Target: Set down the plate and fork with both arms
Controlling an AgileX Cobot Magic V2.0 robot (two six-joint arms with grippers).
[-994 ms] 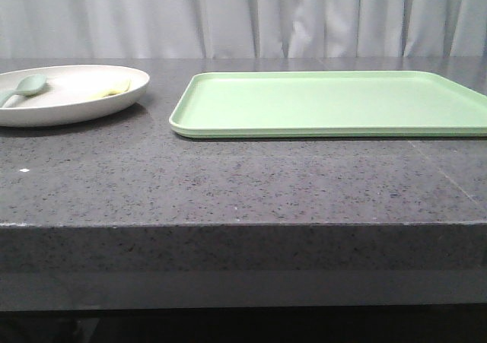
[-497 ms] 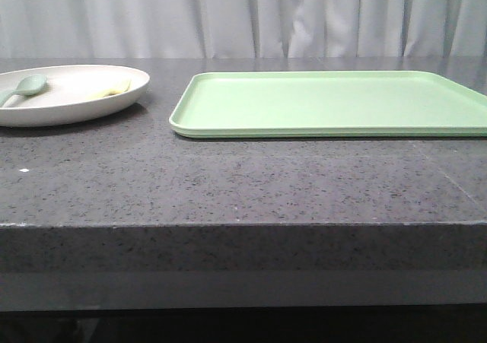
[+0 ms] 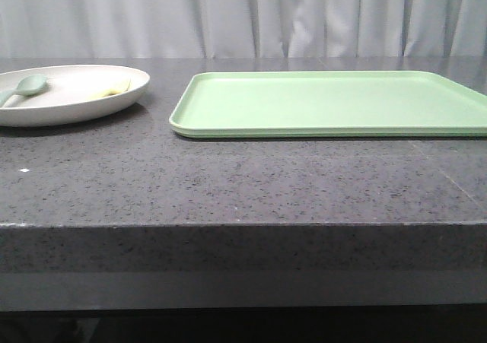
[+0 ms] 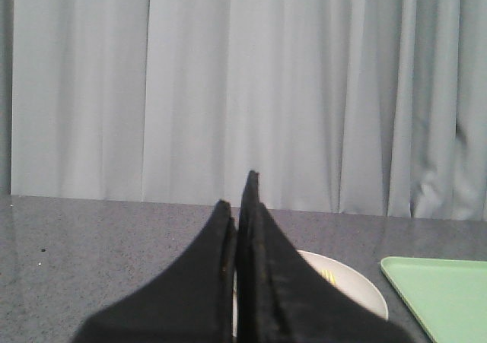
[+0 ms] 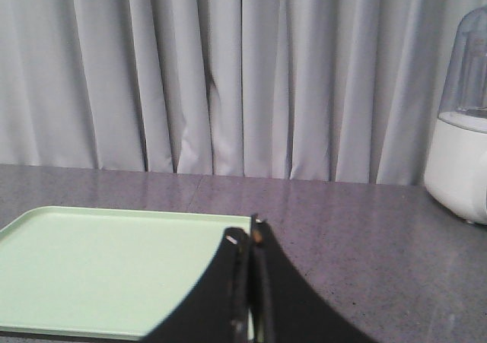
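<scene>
The cream plate (image 3: 68, 100) sits at the far left of the table, with the pale-yellow fork (image 3: 110, 90) lying in it beside a grey-green spoon (image 3: 24, 87). The plate (image 4: 358, 286) and the fork's tines (image 4: 329, 277) also show in the left wrist view, behind my left gripper (image 4: 237, 198), which is shut and empty, back from the plate. My right gripper (image 5: 245, 236) is shut and empty in front of the light-green tray (image 5: 106, 263). Neither gripper shows in the front view.
The light-green tray (image 3: 335, 103) lies flat right of the plate, a small gap between them. A white appliance with a clear dome (image 5: 463, 130) stands at the far right of the table. Grey curtains hang behind the table.
</scene>
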